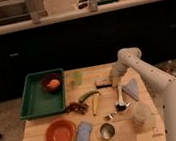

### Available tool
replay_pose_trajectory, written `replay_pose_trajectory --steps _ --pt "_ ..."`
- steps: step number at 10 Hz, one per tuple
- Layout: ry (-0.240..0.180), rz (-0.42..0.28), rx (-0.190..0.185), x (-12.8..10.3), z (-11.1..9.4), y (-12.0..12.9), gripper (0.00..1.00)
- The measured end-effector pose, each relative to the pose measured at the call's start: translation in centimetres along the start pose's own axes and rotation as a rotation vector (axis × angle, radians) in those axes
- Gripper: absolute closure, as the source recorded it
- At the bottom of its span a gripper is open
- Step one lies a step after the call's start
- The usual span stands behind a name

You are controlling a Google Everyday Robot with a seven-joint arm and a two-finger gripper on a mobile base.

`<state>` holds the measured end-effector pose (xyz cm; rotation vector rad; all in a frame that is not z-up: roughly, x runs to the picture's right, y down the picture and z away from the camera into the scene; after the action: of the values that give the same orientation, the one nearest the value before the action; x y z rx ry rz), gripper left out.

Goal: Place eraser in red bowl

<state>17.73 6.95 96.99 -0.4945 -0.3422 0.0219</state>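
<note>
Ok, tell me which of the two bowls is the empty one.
The wide orange-red bowl at front left; the smaller maroon bowl in the green tray holds an orange ball. The gripper is beside the eraser.

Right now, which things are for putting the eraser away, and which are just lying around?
For the job: eraser; red bowl; gripper, just right of the eraser.
Lying about: green tray; steel cup; grey cloth; blue pad.
</note>
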Motion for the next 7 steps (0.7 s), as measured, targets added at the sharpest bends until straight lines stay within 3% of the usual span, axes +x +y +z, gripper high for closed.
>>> replay_pose_trajectory --steps 1,4,7 --pt "0.002 0.0 -0.002 0.1 0.0 0.0 0.98" --pt "0.013 -0.02 -0.01 -0.4 0.0 0.2 1.0" --pt "0.029 -0.101 -0.072 -4.5 1.2 1.4 1.0"
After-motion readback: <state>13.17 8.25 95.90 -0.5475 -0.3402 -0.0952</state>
